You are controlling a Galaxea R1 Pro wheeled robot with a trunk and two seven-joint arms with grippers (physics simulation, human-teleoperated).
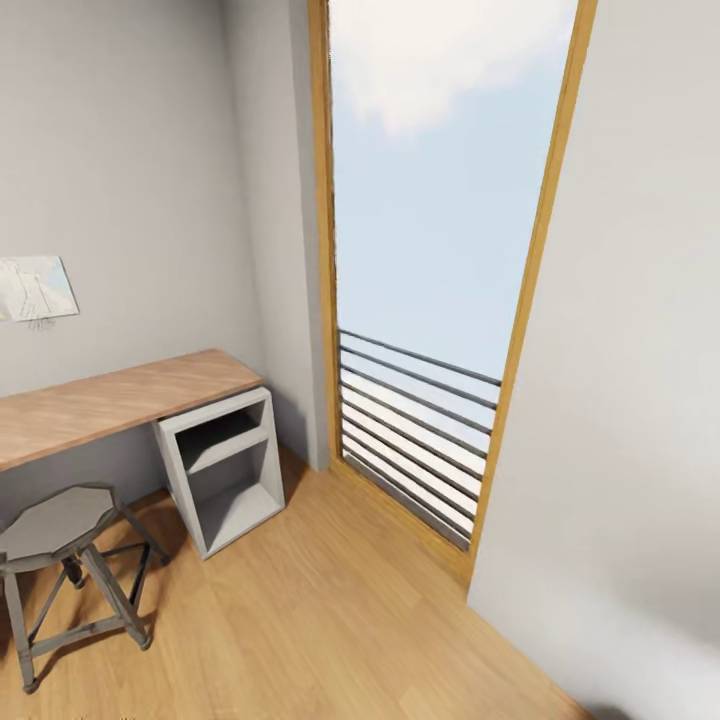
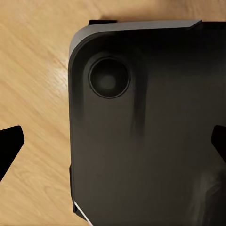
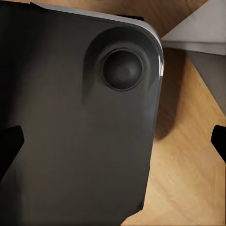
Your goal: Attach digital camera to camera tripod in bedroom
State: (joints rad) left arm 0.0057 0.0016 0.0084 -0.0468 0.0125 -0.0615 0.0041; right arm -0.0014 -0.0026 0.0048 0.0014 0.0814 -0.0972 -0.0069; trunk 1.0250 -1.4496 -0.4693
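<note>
- Left gripper [image 2: 113, 141] in the left wrist view: its two dark fingertips sit at opposite edges of the picture, one over the wood floor [image 2: 33, 70], the other over the robot's black base [image 2: 150, 141], spread wide with nothing between them.
- Under that gripper, the base is a rounded dark panel with a round knob [image 2: 108, 77] set near its corner and a lighter grey rim along one edge.
- Right gripper [image 3: 113, 141] in the right wrist view: both fingertips again stand far apart at the picture's edges, and it holds nothing.
- Below it lies the other corner of the black base [image 3: 70, 132], with a round knob [image 3: 122, 69] near the corner; beyond the base there is wood floor [image 3: 188, 169] and the foot of a pale wall [image 3: 202, 33].
- Head view: a corner of the bedroom, with grey-white walls [image 1: 120, 150] and light wood floor [image 1: 330, 620].
- A wood-topped desk [image 1: 110, 400] runs along the left wall, with a grey open shelf unit [image 1: 225, 470] under its end and a sheet of paper [image 1: 35, 290] pinned to the wall above it.
- A grey stool [image 1: 65, 560] on crossed metal legs stands just in front of the desk.
- A tall wood-framed window [image 1: 440, 200] shows sky and cloud, with horizontal grey rails [image 1: 415, 430] across its lower part.
</note>
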